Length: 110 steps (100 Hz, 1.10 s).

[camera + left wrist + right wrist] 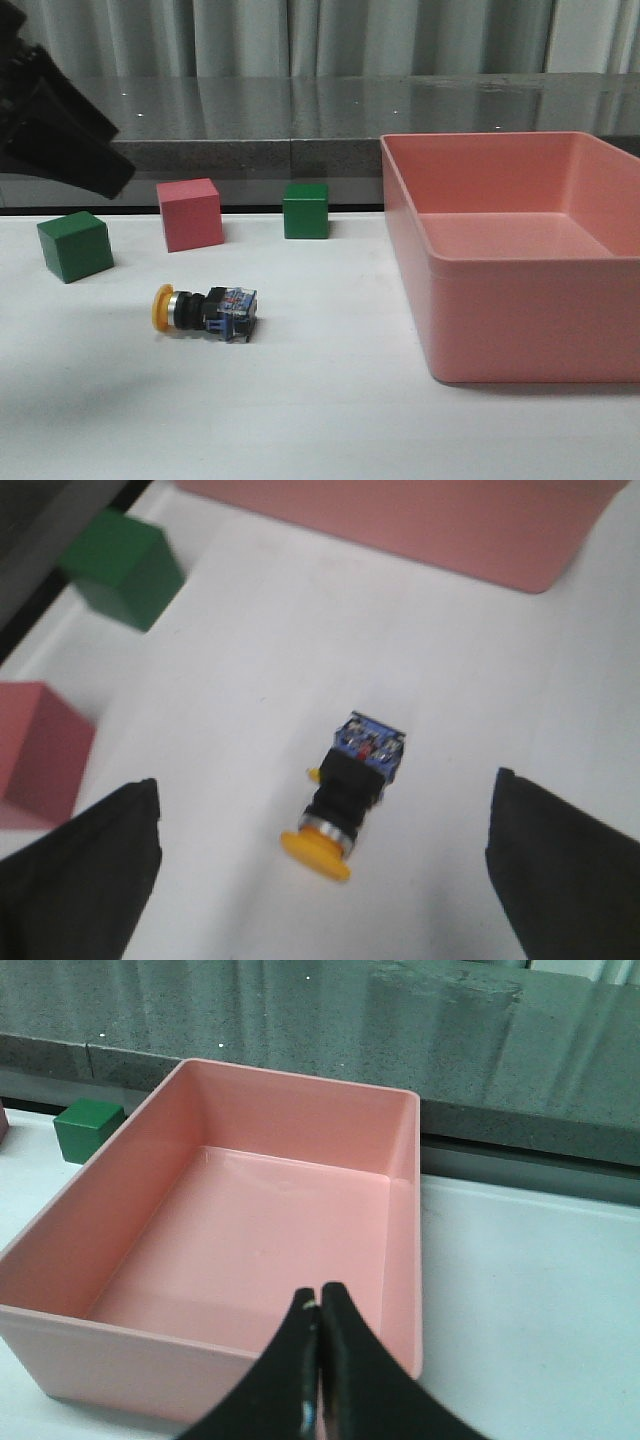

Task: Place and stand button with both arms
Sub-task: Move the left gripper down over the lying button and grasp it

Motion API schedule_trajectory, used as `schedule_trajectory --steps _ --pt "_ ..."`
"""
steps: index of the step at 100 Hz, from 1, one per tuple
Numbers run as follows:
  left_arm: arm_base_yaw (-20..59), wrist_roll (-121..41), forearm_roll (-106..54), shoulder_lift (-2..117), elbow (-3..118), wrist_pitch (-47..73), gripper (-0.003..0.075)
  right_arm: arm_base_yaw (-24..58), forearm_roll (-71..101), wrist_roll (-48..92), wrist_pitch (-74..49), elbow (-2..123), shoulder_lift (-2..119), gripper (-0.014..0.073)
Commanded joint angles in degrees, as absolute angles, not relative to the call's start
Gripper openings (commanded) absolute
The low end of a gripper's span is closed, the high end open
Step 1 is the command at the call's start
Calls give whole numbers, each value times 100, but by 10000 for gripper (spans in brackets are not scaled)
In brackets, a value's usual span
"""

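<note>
— What sort of place is this?
— A robot test lab, by the look of it: a plain white table [330, 420] set with colored practice cubes [188, 213] and a pink plastic bin [500, 320].
— Anything else?
— A grey stone-like ledge [300, 115] and pale curtains [300, 35] close it off behind.

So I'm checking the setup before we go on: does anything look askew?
Only the button: it lies on its side on the table, yellow cap facing left in the front view, not standing. The cubes and pink bin sit squarely.
</note>
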<state>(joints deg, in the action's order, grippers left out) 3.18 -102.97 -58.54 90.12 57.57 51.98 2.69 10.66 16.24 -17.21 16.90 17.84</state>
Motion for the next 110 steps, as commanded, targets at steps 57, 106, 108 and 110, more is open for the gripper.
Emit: schedule_trajectory --steps 57,106,108,110 --pt "271 -11179 -6951 10629 6777 5701 620 239 1111 1615 -1248 1859 1806 -76" --pt "271 -12804 -6957 11317 6752 6734 437 239 1111 1615 -1248 1859 1806 -76" --pt "271 -12804 -6941 11347 6752 6734 438 239 1111 1615 -1248 1859 1806 -76" --pt "271 -12804 -6927 11387 6752 6734 438 239 1111 1615 -1248 1859 1806 -76"
